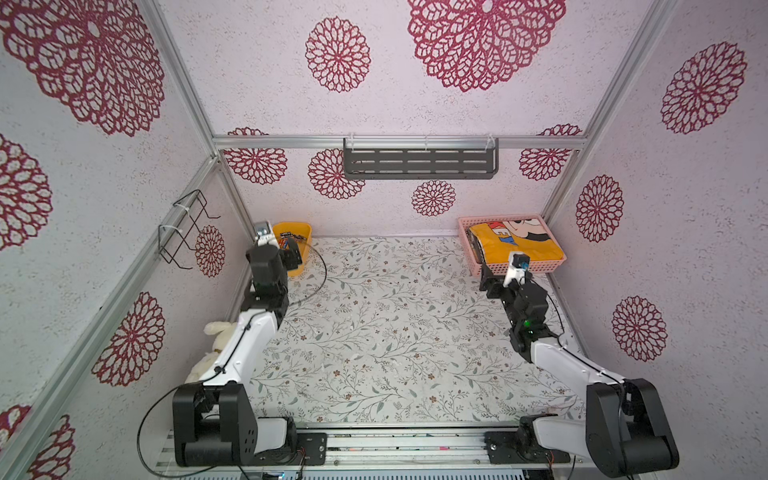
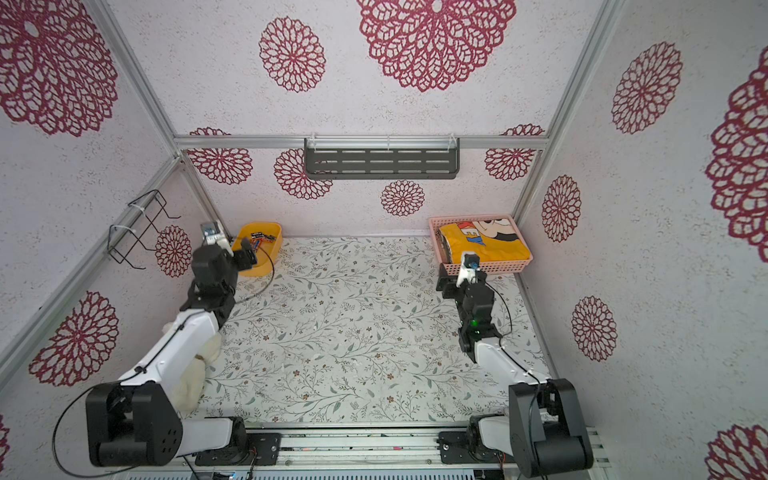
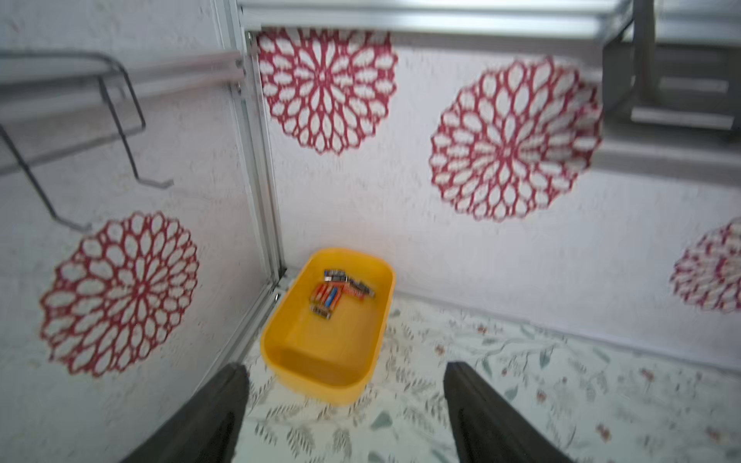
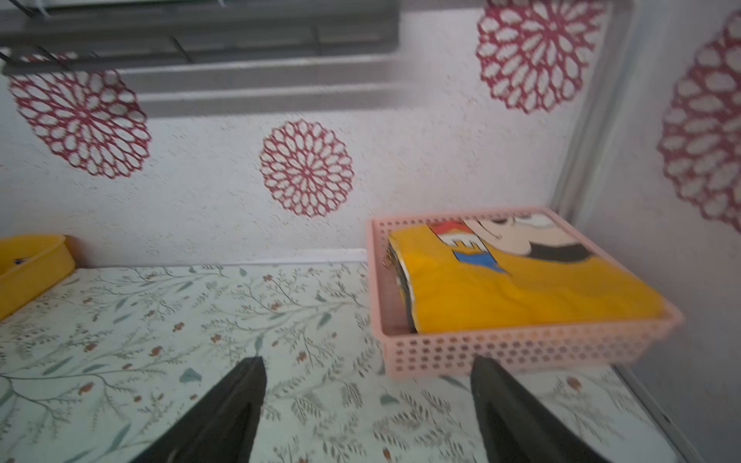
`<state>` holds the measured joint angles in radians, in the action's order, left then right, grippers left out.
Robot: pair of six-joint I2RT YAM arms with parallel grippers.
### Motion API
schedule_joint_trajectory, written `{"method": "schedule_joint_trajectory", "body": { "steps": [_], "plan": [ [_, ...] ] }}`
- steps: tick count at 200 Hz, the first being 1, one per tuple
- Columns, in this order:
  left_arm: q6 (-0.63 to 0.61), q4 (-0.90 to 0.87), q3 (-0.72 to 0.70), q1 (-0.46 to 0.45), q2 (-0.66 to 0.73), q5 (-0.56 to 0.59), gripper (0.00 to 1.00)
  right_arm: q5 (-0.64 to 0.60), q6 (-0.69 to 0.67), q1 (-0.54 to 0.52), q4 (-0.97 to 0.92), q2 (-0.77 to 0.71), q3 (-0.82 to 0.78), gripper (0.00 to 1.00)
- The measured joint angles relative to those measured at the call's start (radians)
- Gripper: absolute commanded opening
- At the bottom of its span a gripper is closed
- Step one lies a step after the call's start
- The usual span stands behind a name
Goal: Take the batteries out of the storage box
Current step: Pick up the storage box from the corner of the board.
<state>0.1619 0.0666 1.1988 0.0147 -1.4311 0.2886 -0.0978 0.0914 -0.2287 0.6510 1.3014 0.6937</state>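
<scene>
The storage box [image 1: 299, 268] [image 2: 257, 272] is a shallow yellow tray in the far left corner of the table. Several batteries [image 1: 293, 237] [image 2: 262, 239] [image 3: 337, 294], orange, black and blue, lie heaped in its far half. My left gripper [image 1: 292, 257] [image 2: 247, 255] [image 3: 345, 365] is high above the table, still well back from the box, open, with nothing between its fingers. My right gripper [image 1: 487, 277] [image 2: 444, 279] [image 4: 367, 358] is across the table, open and empty above the floral cloth. The box's edge [image 4: 36, 264] shows far off in the right wrist view.
A pink lattice basket [image 1: 471, 253] [image 4: 521, 352] with a folded yellow cloth [image 1: 523, 249] sits at the far right, just ahead of the right gripper. A white plush toy [image 1: 216, 332] [image 2: 195, 374] lies by the left arm. A grey shelf [image 1: 419, 162] and a wire rack [image 1: 183, 228] hang on the walls.
</scene>
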Motion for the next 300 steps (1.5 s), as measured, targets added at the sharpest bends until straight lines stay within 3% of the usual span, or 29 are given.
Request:
{"method": "schedule_joint_trajectory", "body": {
  "steps": [15, 44, 77, 100, 124, 203, 300],
  "plan": [
    [0.013, -0.172, 0.284, 0.006, -0.148, 0.004, 0.76, -0.004, 0.029, -0.103, -0.101, 0.084, 0.155, 0.76],
    [0.029, -0.501, 0.703, 0.033, -0.469, -0.033, 0.73, 0.05, 0.096, -0.243, -0.276, 0.274, 0.348, 0.73],
    [0.016, -0.821, 1.106, 0.079, -0.856, -0.105, 0.72, 0.082, 0.143, -0.299, -0.41, 0.368, 0.391, 0.73],
    [0.003, -0.971, 1.275, 0.098, -1.041, -0.165, 0.71, 0.096, 0.166, -0.322, -0.432, 0.368, 0.382, 0.73],
    [-0.002, -1.04, 1.307, 0.11, -1.116, -0.212, 0.7, 0.103, 0.19, -0.336, -0.422, 0.366, 0.344, 0.73],
    [-0.023, -1.035, 1.269, 0.068, -1.122, -0.287, 0.63, 0.1, 0.208, -0.339, -0.422, 0.37, 0.269, 0.73],
    [-0.043, -1.032, 1.256, 0.053, -1.151, -0.297, 0.27, 0.098, 0.208, -0.339, -0.417, 0.403, 0.269, 0.74]
  ]
}}
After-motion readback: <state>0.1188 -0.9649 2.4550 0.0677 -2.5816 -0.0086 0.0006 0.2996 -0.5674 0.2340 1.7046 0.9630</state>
